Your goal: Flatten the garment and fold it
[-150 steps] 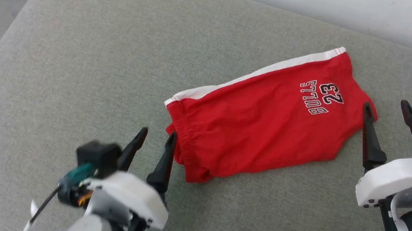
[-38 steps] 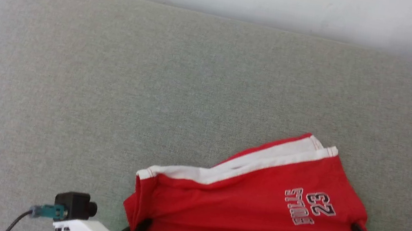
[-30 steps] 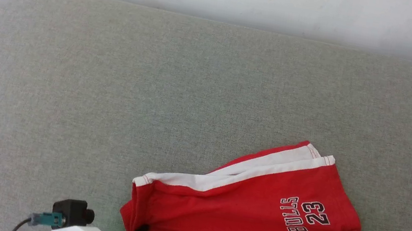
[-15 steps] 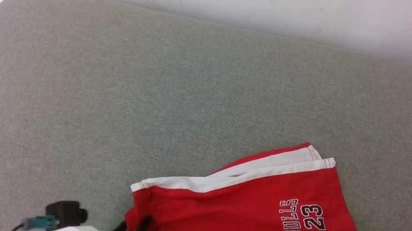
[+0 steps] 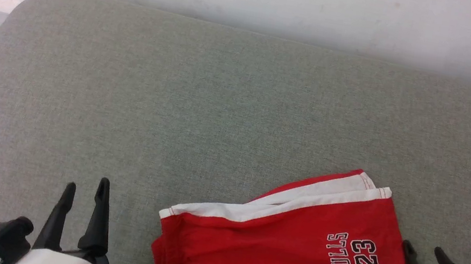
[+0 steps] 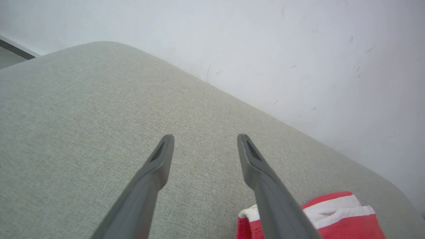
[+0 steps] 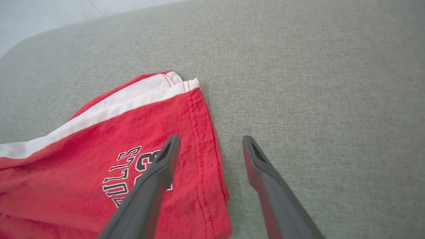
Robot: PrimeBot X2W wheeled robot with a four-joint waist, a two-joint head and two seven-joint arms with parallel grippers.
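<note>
- my left gripper (image 5: 87, 184) sits at the lower left of the head view, its two dark fingers spread apart and pinching nothing, with the bare grey-green cushion (image 5: 175, 94) ahead of them.
- from that gripper the garment (image 5: 281, 257) lies off to the right, with a strip of bare cushion between us. in the left wrist view its near corner peeks past one finger.
- the garment rests flat on the cushion, low and right of centre in the head view. its long axis runs left to right, tilted so the right end sits farther from me than the left.
- the white edge band (image 5: 281, 200) follows the far long side. two layers of it show, not quite lined up, so i judge the shorts are doubled over along their length.
- the "bulls 23" lettering (image 5: 357, 257) sits near the right end.
- my right gripper (image 5: 422, 249) is just beside that right end, fingers spread and holding nothing. in the right wrist view one finger hangs over the hem by the lettering, the other over bare cushion.
- so the right arm is the nearer one. for a fold across the long axis i judge it should take the right end and carry it leftward, while the left must first cross the gap.
</note>
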